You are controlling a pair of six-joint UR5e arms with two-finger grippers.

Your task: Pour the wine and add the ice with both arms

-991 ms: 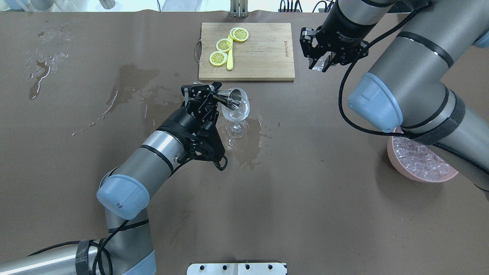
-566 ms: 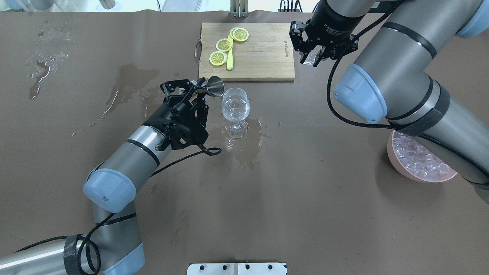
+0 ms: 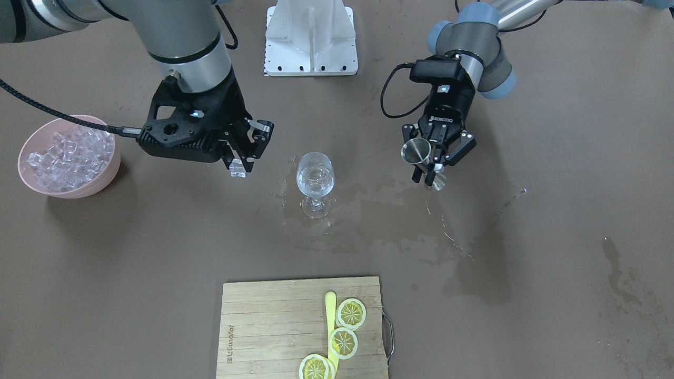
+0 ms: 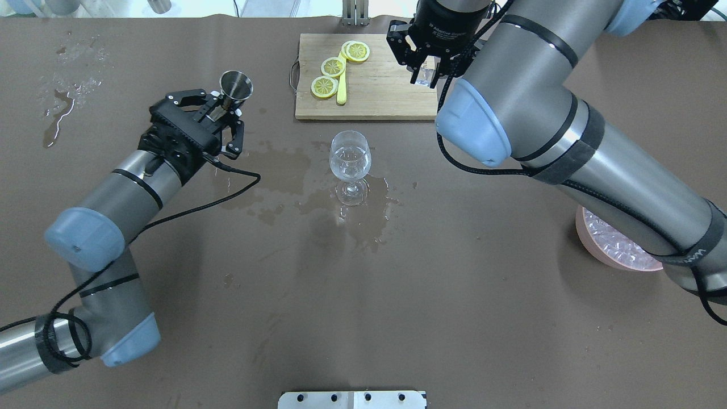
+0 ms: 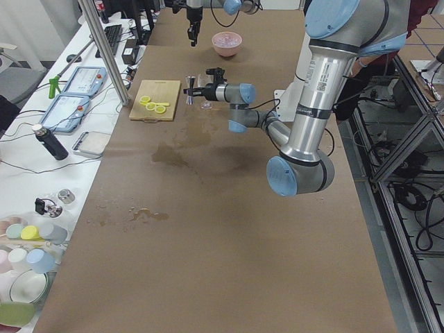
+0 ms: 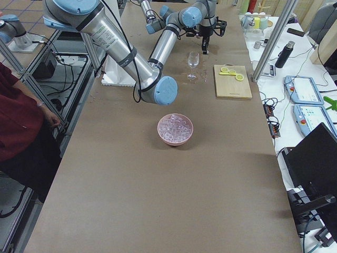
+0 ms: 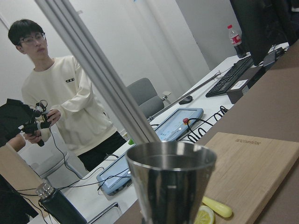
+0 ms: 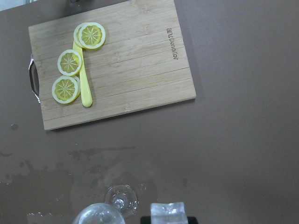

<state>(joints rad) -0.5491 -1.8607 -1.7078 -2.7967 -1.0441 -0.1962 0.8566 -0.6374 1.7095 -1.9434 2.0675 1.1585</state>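
Observation:
The wine glass (image 4: 350, 156) stands mid-table with a little clear wine in its bowl; it also shows in the front view (image 3: 315, 179). My left gripper (image 4: 218, 112) is shut on a steel jigger (image 4: 235, 85), held upright well to the left of the glass; the jigger shows at the bottom middle of the left wrist view (image 7: 170, 182). My right gripper (image 4: 423, 74) is shut on one ice cube (image 3: 238, 167), above the table between the cutting board and the glass, to the glass's right. The cube (image 8: 167, 210) shows at the bottom of the right wrist view. The pink bowl (image 3: 114, 168) holds many ice cubes.
A wooden cutting board (image 4: 392, 85) with several lemon slices and a yellow knife lies behind the glass. Wet stains (image 4: 363, 221) spread around the glass foot and to the far left. The bowl (image 4: 616, 258) sits partly under my right arm.
My left gripper has swung left, away from the glass, and turned the jigger from tilted over the glass to upright. My right gripper has moved left over the table, toward the glass, still holding the ice cube.

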